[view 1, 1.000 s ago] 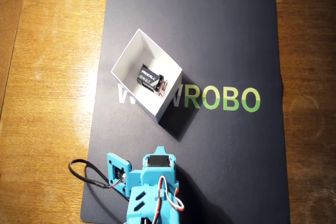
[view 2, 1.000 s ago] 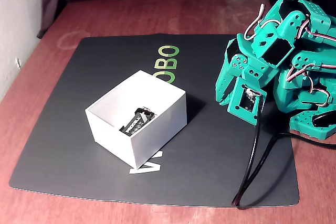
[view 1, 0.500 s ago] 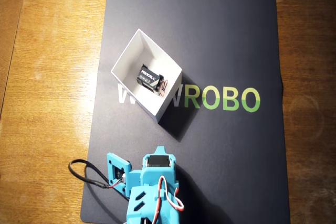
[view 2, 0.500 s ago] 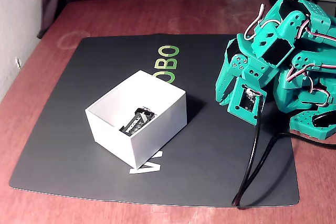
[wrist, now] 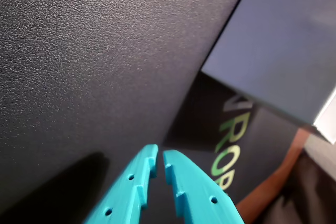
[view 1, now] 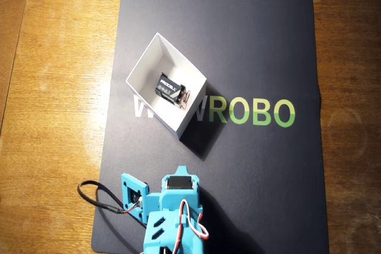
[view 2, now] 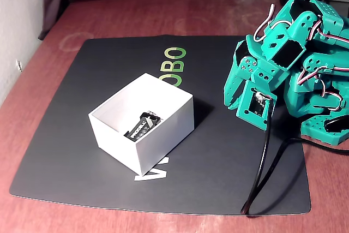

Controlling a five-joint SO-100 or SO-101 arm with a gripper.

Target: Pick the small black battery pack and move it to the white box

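I see the small black battery pack (view 1: pixel 170 88) lying flat inside the white box (view 1: pixel 143 63), which sits on the dark mat (view 1: pixel 256 46) toward its left edge in the overhead view. White lettering shows on the pack's top, with thin wires at one end. I judge it rigid, light and smooth; its long sides would be the place to grip. My gripper (wrist: pixel 159 162) is empty, fingers nearly pressed together, over bare mat.
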